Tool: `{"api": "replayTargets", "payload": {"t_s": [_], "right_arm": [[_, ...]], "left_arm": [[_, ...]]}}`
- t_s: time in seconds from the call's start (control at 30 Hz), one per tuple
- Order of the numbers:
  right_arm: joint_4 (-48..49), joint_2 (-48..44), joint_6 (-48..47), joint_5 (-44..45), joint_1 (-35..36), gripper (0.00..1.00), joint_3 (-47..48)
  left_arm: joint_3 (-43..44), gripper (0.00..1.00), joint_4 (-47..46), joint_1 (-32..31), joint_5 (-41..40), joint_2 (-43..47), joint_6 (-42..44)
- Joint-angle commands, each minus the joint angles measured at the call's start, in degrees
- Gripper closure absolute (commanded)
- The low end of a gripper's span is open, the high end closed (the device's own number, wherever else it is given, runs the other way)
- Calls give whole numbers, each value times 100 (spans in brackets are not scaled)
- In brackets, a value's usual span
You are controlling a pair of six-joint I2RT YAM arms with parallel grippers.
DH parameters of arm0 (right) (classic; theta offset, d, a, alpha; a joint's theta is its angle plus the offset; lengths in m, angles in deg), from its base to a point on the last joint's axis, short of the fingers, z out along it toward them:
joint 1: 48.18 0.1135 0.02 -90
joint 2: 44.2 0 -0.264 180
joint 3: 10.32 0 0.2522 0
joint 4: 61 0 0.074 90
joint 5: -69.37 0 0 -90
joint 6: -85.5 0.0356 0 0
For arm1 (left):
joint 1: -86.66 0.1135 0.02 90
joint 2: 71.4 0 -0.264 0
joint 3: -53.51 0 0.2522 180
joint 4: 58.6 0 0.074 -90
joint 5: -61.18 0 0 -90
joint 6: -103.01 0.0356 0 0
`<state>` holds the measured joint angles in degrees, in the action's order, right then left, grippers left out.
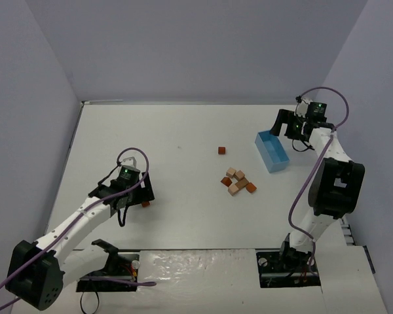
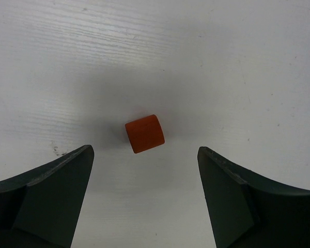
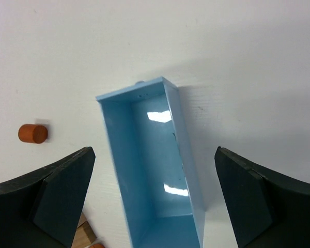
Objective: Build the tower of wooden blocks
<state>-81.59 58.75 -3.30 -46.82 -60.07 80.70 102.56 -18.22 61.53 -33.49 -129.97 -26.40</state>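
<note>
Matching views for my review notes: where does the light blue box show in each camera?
Top external: light blue box, right of centre.
Left wrist: not in it.
Right wrist: box at centre, running to the bottom edge.
Shared landmark: lone orange block left of the box, in top external and right wrist.

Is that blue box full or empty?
Empty, as far as visible: the blue box shows only bare, shiny floor; its near end is cut off.
</note>
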Motion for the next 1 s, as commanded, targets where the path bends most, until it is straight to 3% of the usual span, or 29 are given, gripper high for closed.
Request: {"api": "replayTargets", "payload": {"t_s": [0.0,0.2,0.4,0.63,0.83,0.97], "right_arm": [[103,-592,-321,1009,257,4,-158],[30,-465,-549,1499,332,12,-258],[22,-125,-695,1671,369,26,-251],[33,391,-709,1605,441,71,48],[33,681,-710,1668,458,95,474],[24,980,-766,1806,436,100,951]], "left_arm": [[378,21,-499,-19,44,-433,352],[788,21,-445,-28,174,-1113,637],[1001,21,-333,-28,194,-1470,774],[1193,21,-137,-28,203,-1701,782],[1218,21,-23,-19,178,-1620,696],[1253,21,38,-19,267,-1482,625]]}}
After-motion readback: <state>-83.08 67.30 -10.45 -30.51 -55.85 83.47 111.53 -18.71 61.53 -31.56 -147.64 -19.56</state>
